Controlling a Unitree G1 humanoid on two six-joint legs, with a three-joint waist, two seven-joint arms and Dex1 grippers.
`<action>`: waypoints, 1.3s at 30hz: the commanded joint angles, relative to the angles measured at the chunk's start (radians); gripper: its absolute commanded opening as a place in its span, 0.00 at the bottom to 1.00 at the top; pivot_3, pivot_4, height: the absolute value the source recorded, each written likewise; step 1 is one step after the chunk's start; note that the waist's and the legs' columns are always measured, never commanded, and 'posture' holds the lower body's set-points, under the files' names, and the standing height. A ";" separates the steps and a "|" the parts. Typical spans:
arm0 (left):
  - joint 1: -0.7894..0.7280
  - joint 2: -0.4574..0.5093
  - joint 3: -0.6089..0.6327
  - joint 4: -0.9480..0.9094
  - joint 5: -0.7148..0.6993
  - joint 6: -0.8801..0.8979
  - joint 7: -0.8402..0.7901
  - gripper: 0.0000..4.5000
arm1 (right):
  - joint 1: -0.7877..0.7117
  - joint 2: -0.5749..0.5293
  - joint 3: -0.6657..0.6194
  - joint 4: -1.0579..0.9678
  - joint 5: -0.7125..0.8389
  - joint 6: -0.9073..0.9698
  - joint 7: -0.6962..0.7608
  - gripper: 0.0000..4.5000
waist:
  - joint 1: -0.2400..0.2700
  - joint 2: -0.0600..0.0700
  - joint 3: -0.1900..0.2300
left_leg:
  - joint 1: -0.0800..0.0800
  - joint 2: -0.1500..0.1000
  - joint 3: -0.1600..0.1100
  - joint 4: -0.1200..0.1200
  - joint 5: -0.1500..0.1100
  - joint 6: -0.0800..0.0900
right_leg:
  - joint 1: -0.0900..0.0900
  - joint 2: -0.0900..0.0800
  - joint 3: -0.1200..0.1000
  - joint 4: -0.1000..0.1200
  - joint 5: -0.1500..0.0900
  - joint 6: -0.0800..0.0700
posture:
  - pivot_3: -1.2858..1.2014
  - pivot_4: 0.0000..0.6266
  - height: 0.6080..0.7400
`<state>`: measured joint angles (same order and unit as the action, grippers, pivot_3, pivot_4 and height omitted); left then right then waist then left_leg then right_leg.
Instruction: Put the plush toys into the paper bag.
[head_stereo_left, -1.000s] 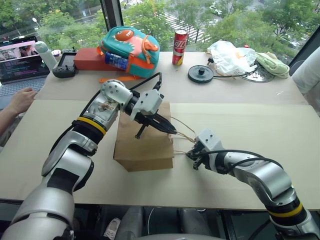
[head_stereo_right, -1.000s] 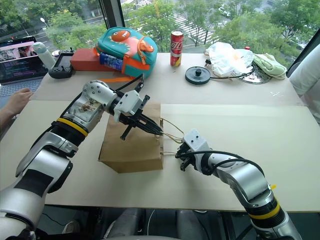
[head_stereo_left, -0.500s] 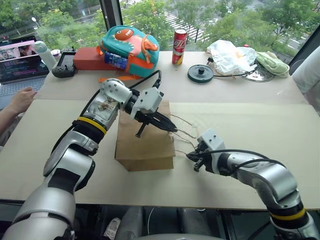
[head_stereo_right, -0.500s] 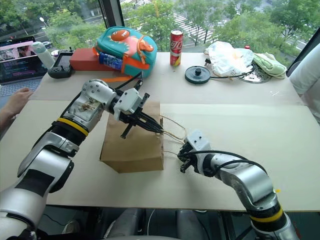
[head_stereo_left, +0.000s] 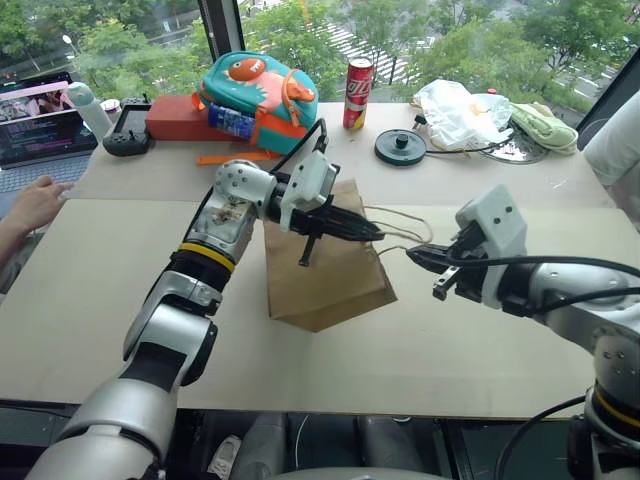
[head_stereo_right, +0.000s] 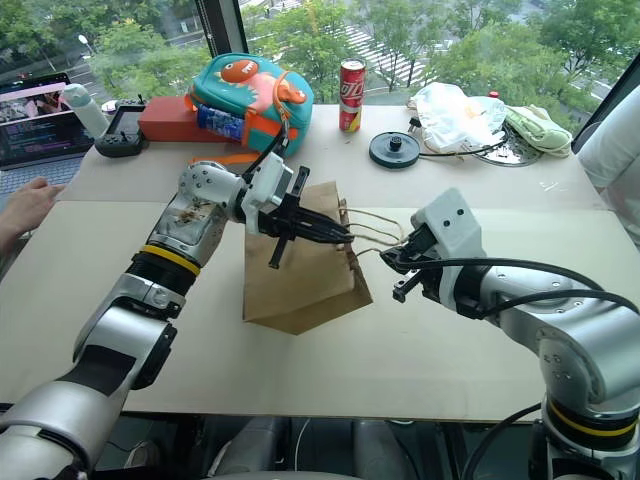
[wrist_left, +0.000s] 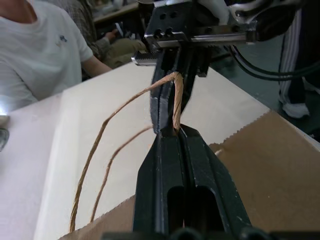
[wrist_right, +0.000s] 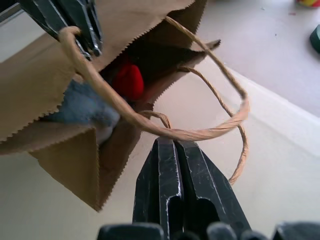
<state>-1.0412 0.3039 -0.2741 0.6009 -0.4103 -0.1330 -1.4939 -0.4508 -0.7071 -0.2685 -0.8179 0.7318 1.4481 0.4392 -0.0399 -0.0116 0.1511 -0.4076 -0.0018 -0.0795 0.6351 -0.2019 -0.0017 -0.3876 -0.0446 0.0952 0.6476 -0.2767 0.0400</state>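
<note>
Both tools, left tool (head_stereo_left: 372, 233) and right tool (head_stereo_left: 418, 258), pinching the paper bag's (head_stereo_left: 325, 270) cord handles, have lifted and tilted it off the bench (head_stereo_left: 120, 290), plush toys (wrist_right: 107, 95) already inside.

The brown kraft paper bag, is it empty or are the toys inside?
Not empty: through the brown kraft paper bag's mouth, the red plush toy and grey plush toy sit inside.

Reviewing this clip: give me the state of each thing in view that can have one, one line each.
Paper bag: tilted, mouth open toward the right gripper, one bottom edge on the table.
Grey plush toy: inside the bag.
Red plush toy: inside the bag.
Left gripper: shut on a cord handle.
Right gripper: shut on a cord handle.
Teal backpack: lying on the table.
Soda can: upright.
Laptop: open, screen lit.
</note>
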 joint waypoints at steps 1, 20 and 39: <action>-0.024 -0.039 0.065 -0.035 -0.001 0.000 0.056 0.00 | -0.029 -0.084 -0.116 -0.046 0.045 0.036 0.032 0.01 | 0.003 0.000 0.000 | 0.000 0.000 0.000 0.000 0.000 0.000 | 0.000 0.000 0.000 0.000 0.000 0.000 | 0.52 0.24 1.00; 0.113 -0.045 0.157 -0.028 0.082 0.020 0.217 0.00 | -0.251 -0.052 -0.084 -0.058 0.173 0.166 -0.069 0.01 | 0.004 0.001 0.000 | 0.000 0.000 0.000 -0.001 0.000 0.000 | -0.001 -0.001 0.000 0.000 0.000 0.000 | 0.52 0.24 1.00; 0.202 -0.037 0.175 -0.207 0.061 0.227 0.302 0.18 | -0.228 0.002 -0.139 0.005 0.159 0.146 -0.124 0.55 | 0.018 0.001 0.000 | 0.001 0.000 0.000 -0.002 0.000 0.000 | -0.001 -0.001 0.000 0.000 0.000 -0.001 | 0.52 0.24 1.00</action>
<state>-0.8413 0.2603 -0.0997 0.4643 -0.3208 0.0470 -1.1883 -0.6546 -0.7098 -0.3526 -0.7989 0.8841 1.6073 0.3143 -0.0221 -0.0108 0.1508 -0.4067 -0.0021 -0.0791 0.6333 -0.2018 -0.0018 -0.3882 -0.0457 0.0950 0.6479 -0.2764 0.0394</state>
